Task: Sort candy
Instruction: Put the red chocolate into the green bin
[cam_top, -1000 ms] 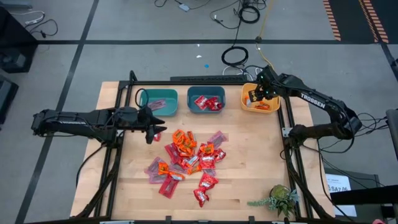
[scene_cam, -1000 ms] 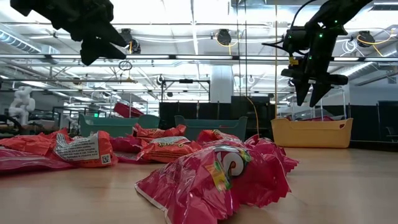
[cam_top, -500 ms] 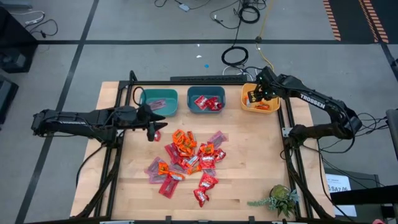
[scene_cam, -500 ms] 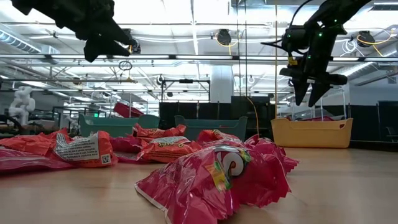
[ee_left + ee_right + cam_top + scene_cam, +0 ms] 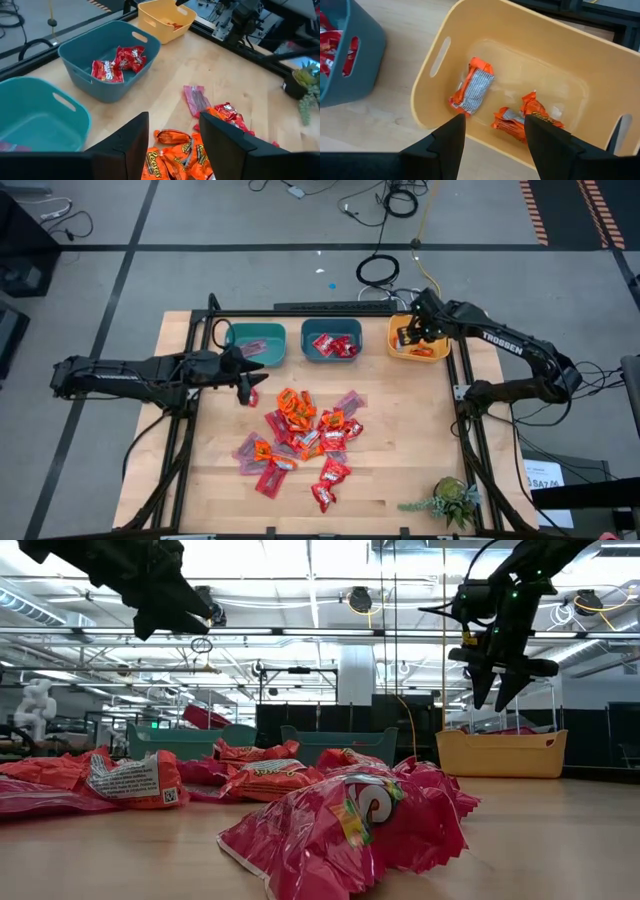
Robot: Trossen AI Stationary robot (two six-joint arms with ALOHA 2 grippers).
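The candy (image 5: 300, 435) lies in a loose pile of red, orange and mauve wrappers on the wooden table. My left gripper (image 5: 246, 388) hangs open above the pile's far-left edge, with nothing between its fingers (image 5: 132, 145); orange candies (image 5: 172, 157) lie on the table below it. My right gripper (image 5: 408, 337) hangs open over the yellow bin (image 5: 555, 75), clear of the orange candies (image 5: 472, 87) on the bin's floor. Both grippers are well above the table in the low view, the left gripper (image 5: 165, 605) and the right gripper (image 5: 498, 680).
Three bins stand in a row at the far edge: a teal bin (image 5: 253, 343) at the left, a blue bin (image 5: 331, 340) with red candies in the middle, the yellow bin (image 5: 418, 340) at the right. A small potted plant (image 5: 450, 500) stands at the near right corner.
My left gripper has turned a little at the wrist, its fingertips swinging slightly toward the far edge, and it stays open over the same spot.
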